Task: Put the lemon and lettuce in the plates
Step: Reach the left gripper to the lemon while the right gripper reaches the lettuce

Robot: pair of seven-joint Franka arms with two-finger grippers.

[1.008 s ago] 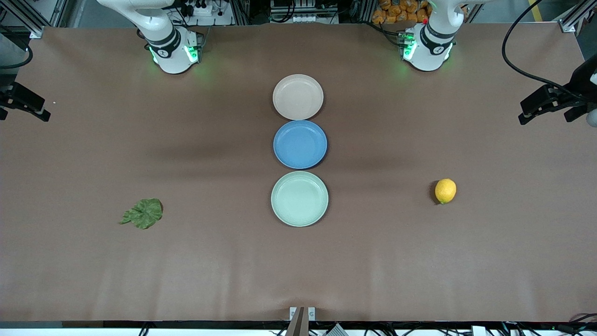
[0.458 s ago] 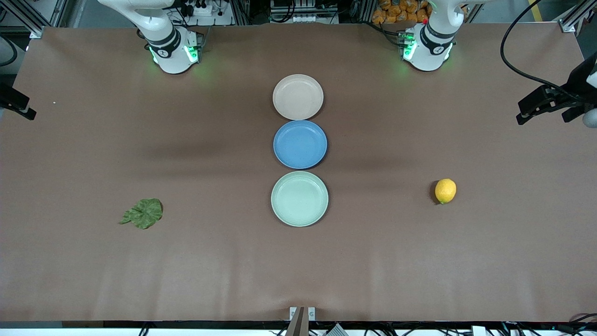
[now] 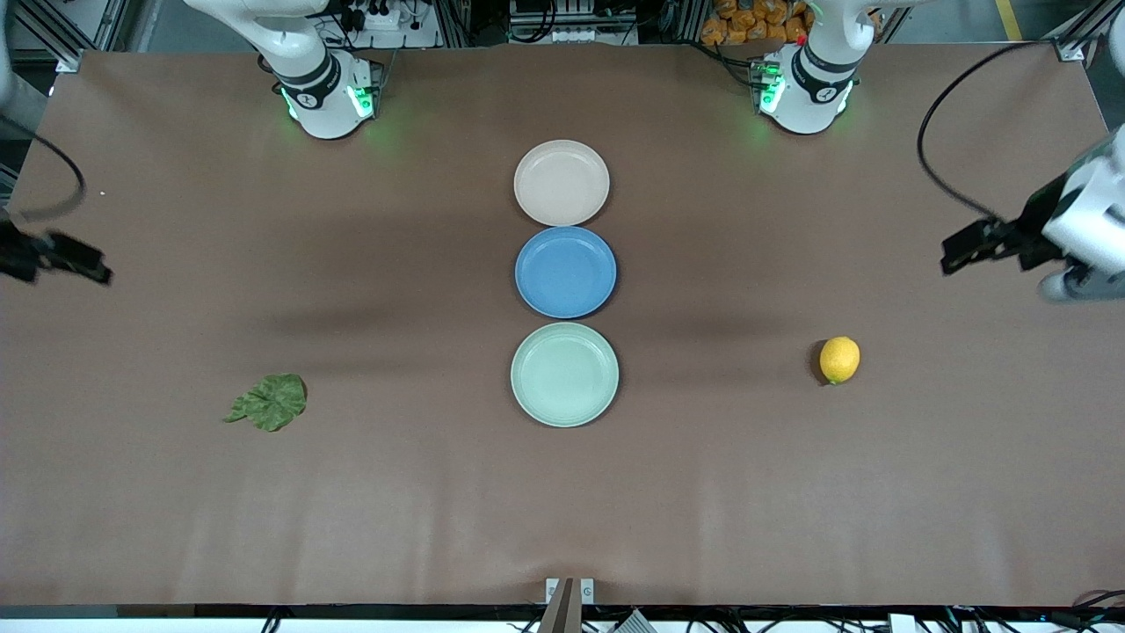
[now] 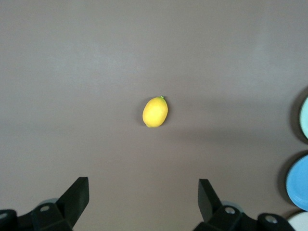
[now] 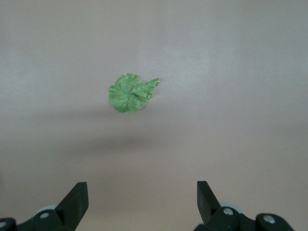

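Observation:
The yellow lemon [image 3: 839,360] lies on the brown table toward the left arm's end; it also shows in the left wrist view [image 4: 155,111]. The dark green lettuce [image 3: 271,402] lies flat toward the right arm's end and shows in the right wrist view [image 5: 129,93]. The beige-pink plate [image 3: 562,182] and the mint green plate [image 3: 564,374] sit empty at the table's middle. My left gripper [image 3: 960,250] is open and empty in the air over the table's edge at its own end, apart from the lemon. My right gripper [image 3: 92,269] is open and empty over the edge at its own end, apart from the lettuce.
A blue plate [image 3: 565,272] sits empty between the two other plates, the three in a line touching or nearly so. The arm bases [image 3: 327,92] stand at the table's edge farthest from the front camera. A black cable [image 3: 932,167] loops off the left arm.
Both grippers have moved in over the table ends and lower in the front view, the left toward the lemon, the right toward the lettuce. Lemon, lettuce and plates have not moved.

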